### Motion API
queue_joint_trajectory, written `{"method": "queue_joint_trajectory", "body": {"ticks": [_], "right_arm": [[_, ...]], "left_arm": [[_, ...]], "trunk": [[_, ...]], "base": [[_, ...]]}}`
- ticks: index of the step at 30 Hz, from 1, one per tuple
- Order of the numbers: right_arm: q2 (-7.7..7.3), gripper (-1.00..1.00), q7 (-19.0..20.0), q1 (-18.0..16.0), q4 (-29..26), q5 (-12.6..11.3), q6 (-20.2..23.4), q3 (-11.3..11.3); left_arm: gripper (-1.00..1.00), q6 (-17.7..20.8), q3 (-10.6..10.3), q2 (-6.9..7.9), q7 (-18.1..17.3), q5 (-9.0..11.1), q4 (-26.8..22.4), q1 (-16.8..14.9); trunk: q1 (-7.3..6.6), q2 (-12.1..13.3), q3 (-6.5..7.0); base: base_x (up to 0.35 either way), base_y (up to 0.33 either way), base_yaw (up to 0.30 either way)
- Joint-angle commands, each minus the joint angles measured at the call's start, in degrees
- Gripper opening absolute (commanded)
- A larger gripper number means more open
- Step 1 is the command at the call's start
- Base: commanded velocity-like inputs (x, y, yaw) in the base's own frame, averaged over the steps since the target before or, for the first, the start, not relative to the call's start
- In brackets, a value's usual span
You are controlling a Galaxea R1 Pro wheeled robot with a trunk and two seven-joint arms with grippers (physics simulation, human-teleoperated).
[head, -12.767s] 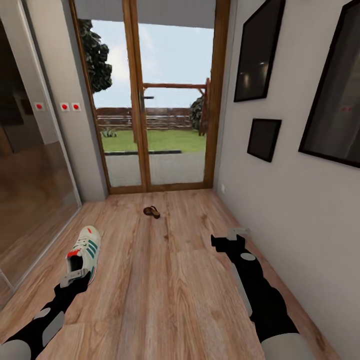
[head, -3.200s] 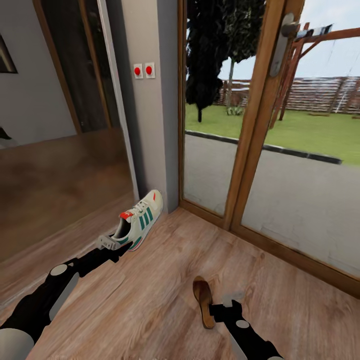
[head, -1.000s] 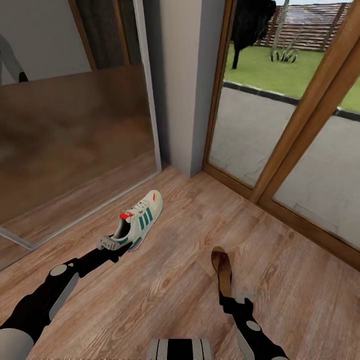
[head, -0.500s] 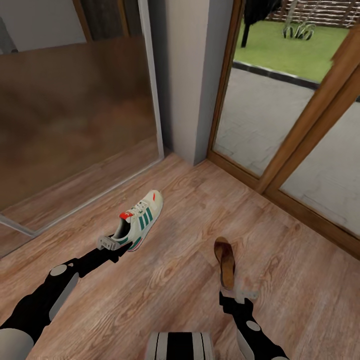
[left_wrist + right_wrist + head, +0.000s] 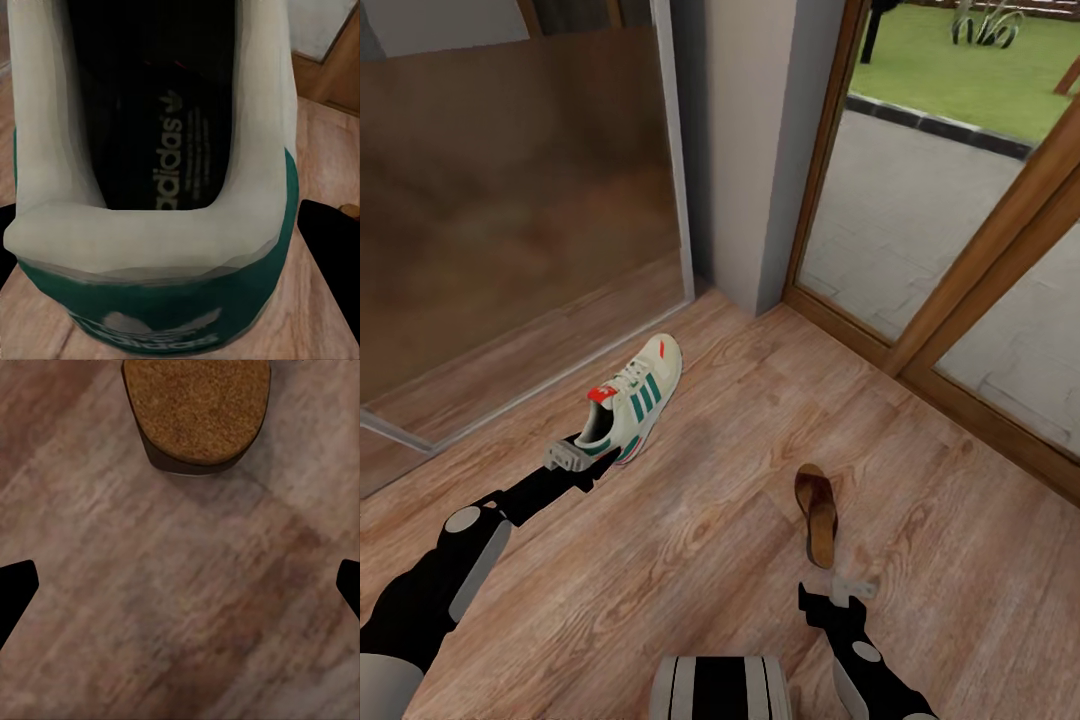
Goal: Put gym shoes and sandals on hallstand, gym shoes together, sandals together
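Head view: left gripper (image 5: 582, 455) clamps heel of 1 gym shoe (image 5: 634, 407), toe aimed at wall corner, over corridor floor (image 5: 710, 540). Right gripper (image 5: 838, 597) just behind heel of 1 sandal (image 5: 818, 511) lying on floor.

L wrist: shoe heel (image 5: 157, 247) between fingers.

R wrist: fingertips (image 5: 15, 589) spread wide, sandal heel (image 5: 196, 409) ahead, apart.

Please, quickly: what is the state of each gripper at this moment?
Left gripper: shut on the heel of the gym shoe.
Right gripper: open, holding nothing, over the corridor floor just short of the sandal.
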Motion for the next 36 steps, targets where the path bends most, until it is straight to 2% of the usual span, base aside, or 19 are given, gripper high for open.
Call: {"method": "queue_joint_trajectory", "body": {"ticks": [1,18,27,36], "right_arm": [[0.05,1.00,-0.1,0.0,0.0,0.4,-0.1,-0.3],[0.04,1.00,0.0,0.0,0.7,0.5,-0.1,-0.3],[-0.02,1.00,0.0,0.0,0.7,0.4,-0.1,-0.3],[-0.04,1.00,0.0,0.0,0.7,0.4,-0.1,-0.4]], "left_arm": [[-1.00,-0.1,-0.1,0.02,0.0,0.3,0.0,0.0],[-1.00,-0.2,0.0,-0.04,0.0,0.4,0.1,0.0],[-1.00,-0.2,0.0,-0.04,0.0,0.3,0.0,0.0],[-1.00,-0.2,-0.1,-0.04,0.0,0.3,0.0,0.0]], "trunk": [[-0.01,0.0,-0.04],[-0.01,0.0,-0.06],[-0.01,0.0,-0.06],[-0.01,0.0,-0.06]], "base": [[0.000,0.000,0.008],[0.001,0.000,0.001],[0.212,0.000,0.000],[0.034,-0.001,0.000]]}}
